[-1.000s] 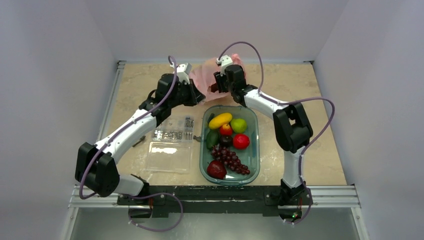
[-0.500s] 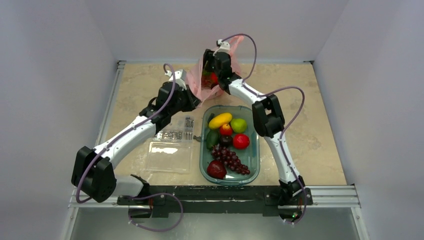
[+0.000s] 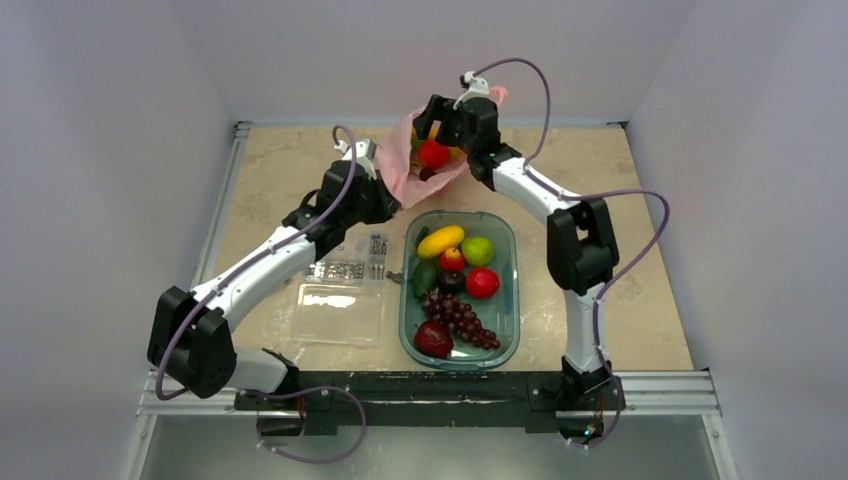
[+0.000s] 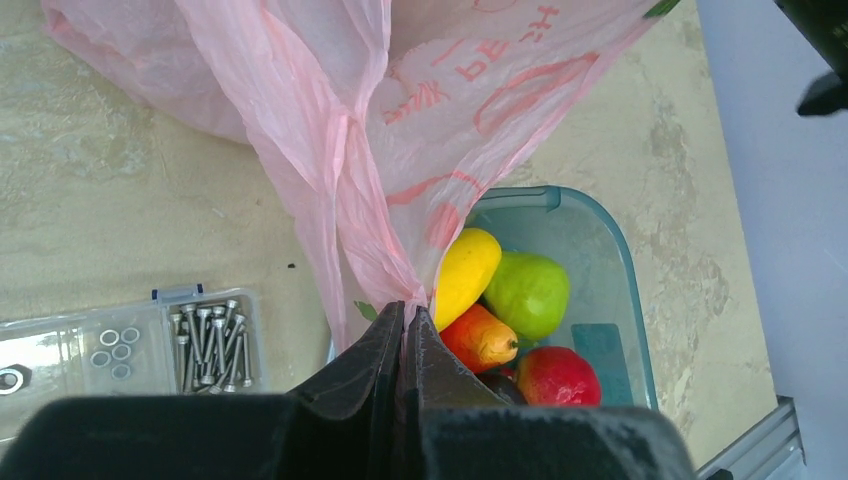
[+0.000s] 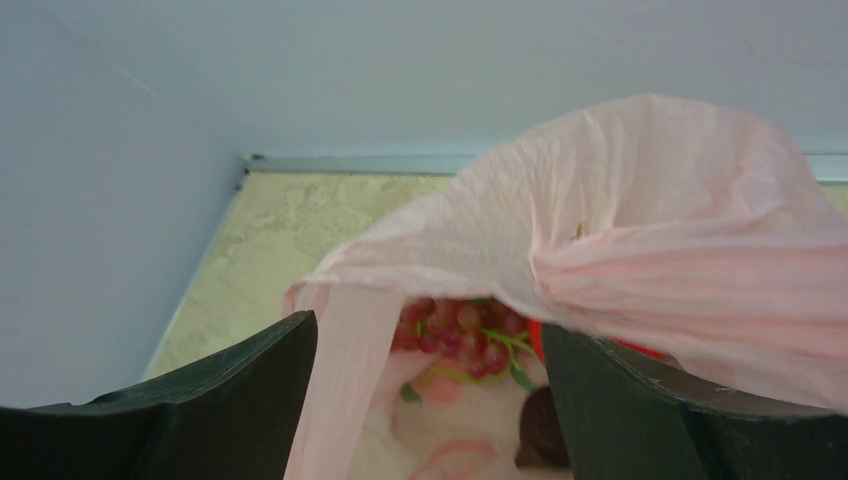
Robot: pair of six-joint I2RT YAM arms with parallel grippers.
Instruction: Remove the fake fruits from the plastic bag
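The pink plastic bag (image 3: 396,158) hangs at the back of the table, behind the green tray (image 3: 508,300). My left gripper (image 3: 397,198) is shut on a bunched lower corner of the bag (image 4: 350,150), its jaws (image 4: 408,308) pressed together. My right gripper (image 3: 430,112) is open at the bag's raised mouth. In the right wrist view its fingers (image 5: 425,322) stand wide apart with a bag strip (image 5: 345,380) between them. Inside I see a grape bunch (image 5: 465,325) tinted red by the plastic, a dark plum (image 5: 545,440) and a red fruit (image 3: 433,153).
The tray holds a yellow oval fruit (image 4: 465,272), a green apple (image 4: 527,293), an orange-red fruit (image 4: 480,338), a red fruit (image 4: 557,375) and a dark purple grape bunch (image 3: 460,318). A clear box of screws (image 3: 350,262) and a clear lid (image 3: 340,312) lie left of the tray.
My right gripper has risen from the bag's top and moved back, and the bag's mouth now stands up and open, showing the red fruit. My left gripper keeps its hold.
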